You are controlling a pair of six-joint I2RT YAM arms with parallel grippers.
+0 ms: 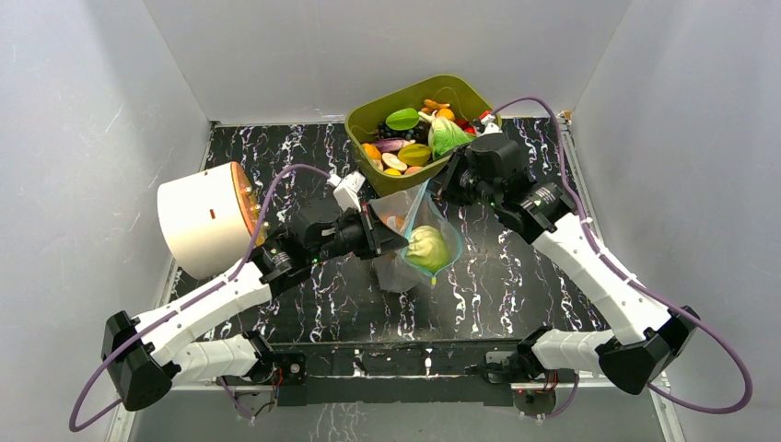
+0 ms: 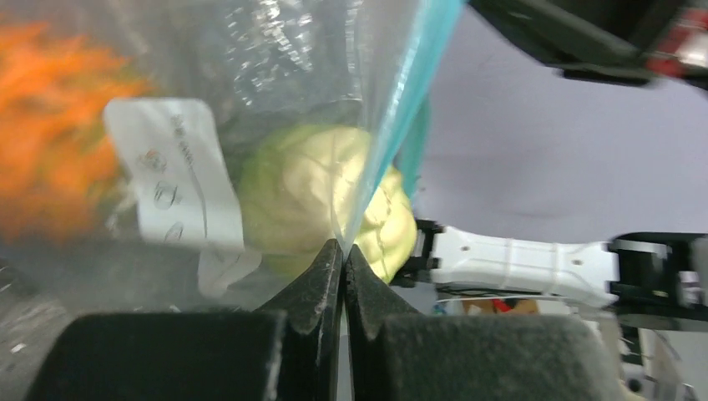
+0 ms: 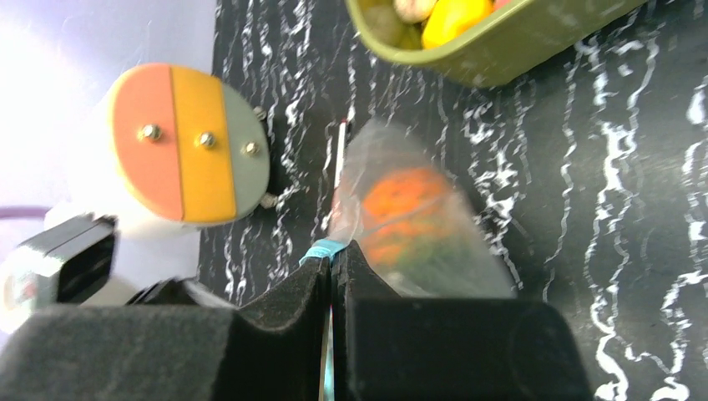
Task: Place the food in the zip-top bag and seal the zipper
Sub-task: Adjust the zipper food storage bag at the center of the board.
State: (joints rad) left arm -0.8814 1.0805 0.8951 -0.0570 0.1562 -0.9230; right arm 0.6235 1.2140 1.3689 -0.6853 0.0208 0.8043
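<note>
The clear zip-top bag (image 1: 405,241) hangs between both grippers above the black marbled table. Its light-blue zipper (image 1: 416,208) runs along the rim and also shows in the left wrist view (image 2: 413,75) and the right wrist view (image 3: 324,248). A pale-green cabbage (image 1: 427,249) and an orange pineapple (image 3: 401,209) lie inside; the cabbage (image 2: 321,196) shows in the middle of the left wrist view. My left gripper (image 1: 394,241) is shut on the bag's plastic (image 2: 343,246). My right gripper (image 1: 439,180) is shut on the zipper end (image 3: 332,255).
An olive-green tub (image 1: 424,129) full of toy food stands at the back centre, just behind the bag. A white cylinder (image 1: 204,219) with an orange and yellow face lies at the left. Grey walls close in both sides.
</note>
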